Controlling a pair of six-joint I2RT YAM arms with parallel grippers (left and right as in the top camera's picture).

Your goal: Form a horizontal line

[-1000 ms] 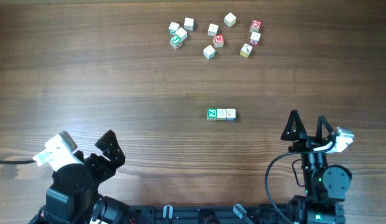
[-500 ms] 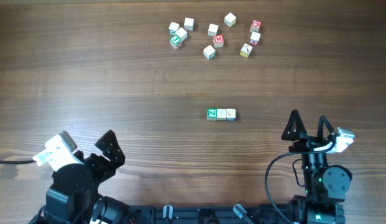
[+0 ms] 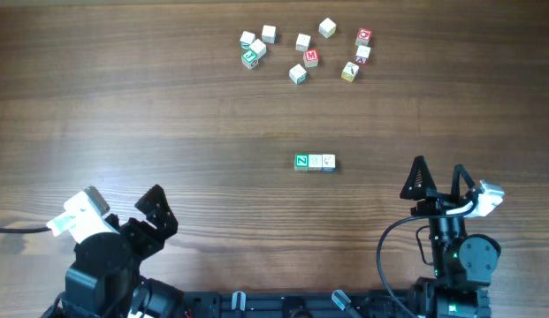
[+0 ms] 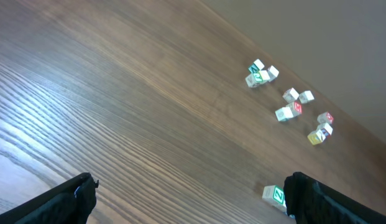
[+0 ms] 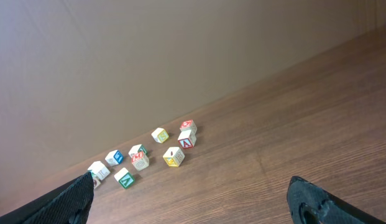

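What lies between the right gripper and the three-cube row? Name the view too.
Only bare wooden table separates the right gripper from the three-cube row; the overhead view shows it.

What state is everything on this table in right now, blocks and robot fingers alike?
Left fingers: open, empty.
Right fingers: open, empty.
Green-faced cube: left end of row.
Plain cube: middle of row.
Blue-trimmed cube: right end of row.
Loose cubes: scattered at the far side.

Matt wood-grain table [image 3: 124, 115], painted wooden cubes [image 3: 315, 162], matt black plastic grippers [image 3: 438, 180]
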